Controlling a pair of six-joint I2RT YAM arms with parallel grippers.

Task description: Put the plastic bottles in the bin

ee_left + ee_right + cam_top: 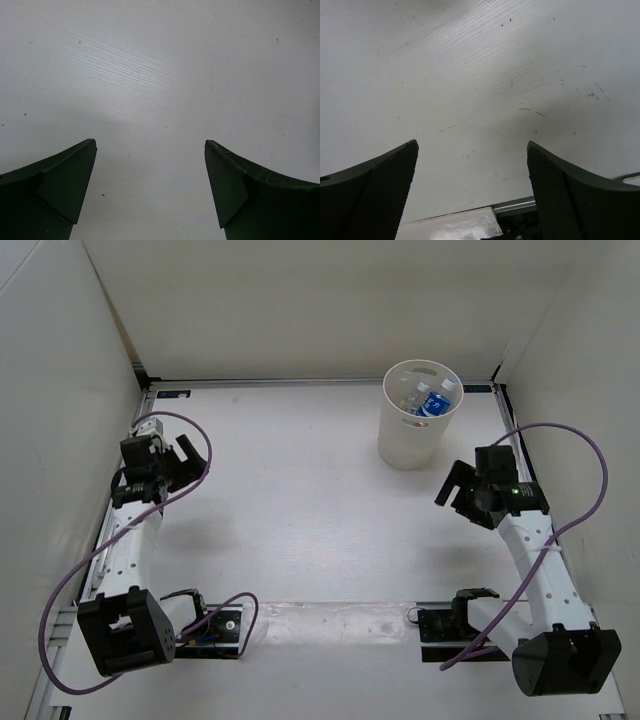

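Left gripper (pixel 150 142) and right gripper (pixel 472 143) gape empty; bottles (pixel 432 400) inside bin (pixel 405 443)

Free tabletop (pixel 300 525) left and centre, bin (pixel 408 443) upright at far right

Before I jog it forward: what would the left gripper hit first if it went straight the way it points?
Most likely the bare white table. The left gripper is open, and its wrist view shows nothing else between or beyond the fingers. How near the surface is cannot be told.
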